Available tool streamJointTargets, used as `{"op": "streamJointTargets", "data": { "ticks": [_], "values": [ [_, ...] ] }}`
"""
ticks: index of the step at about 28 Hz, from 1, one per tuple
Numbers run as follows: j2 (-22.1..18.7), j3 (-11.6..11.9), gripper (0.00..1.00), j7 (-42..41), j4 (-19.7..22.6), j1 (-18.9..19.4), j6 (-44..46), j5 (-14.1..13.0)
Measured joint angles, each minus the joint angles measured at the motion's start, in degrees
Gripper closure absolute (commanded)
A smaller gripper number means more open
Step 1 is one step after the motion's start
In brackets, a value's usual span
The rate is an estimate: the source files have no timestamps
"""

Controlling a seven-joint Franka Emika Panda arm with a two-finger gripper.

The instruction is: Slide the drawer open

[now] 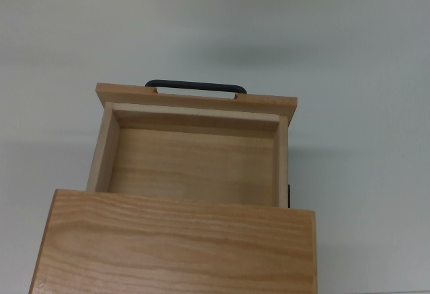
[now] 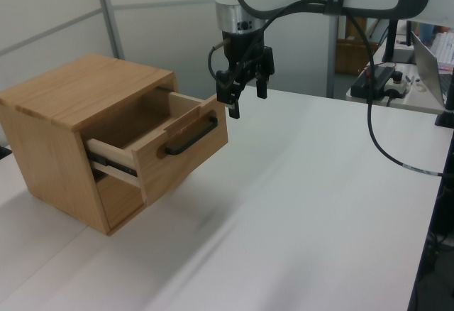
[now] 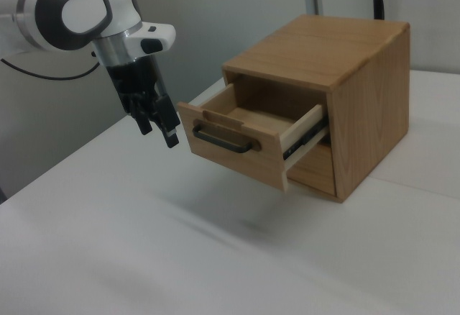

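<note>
Judging risk from here: the gripper (image 2: 245,96) hangs in the air just beyond the drawer (image 1: 195,156)'s front panel, fingers apart and holding nothing, so any drop or swing back toward the cabinet (image 2: 67,105) could clip the black bar handle (image 1: 195,86) or panel edge and shove the drawer back in. The drawer sits pulled well out of the cabinet's upper slot, over the white table (image 1: 363,72); the task looks essentially done. The drawer's tray is empty, bare wood inside. The lower cabinet opening, below the drawer, shows only bare wood.
</note>
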State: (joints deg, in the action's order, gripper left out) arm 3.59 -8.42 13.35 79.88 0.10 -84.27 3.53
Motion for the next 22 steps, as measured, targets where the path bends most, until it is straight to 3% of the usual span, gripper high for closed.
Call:
{"op": "streamJointTargets", "data": {
  "ticks": [22],
  "values": [
    [0.16, 0.14, 0.00, -6.46, 0.00, 0.01, 0.00, 0.35]
  ]
}}
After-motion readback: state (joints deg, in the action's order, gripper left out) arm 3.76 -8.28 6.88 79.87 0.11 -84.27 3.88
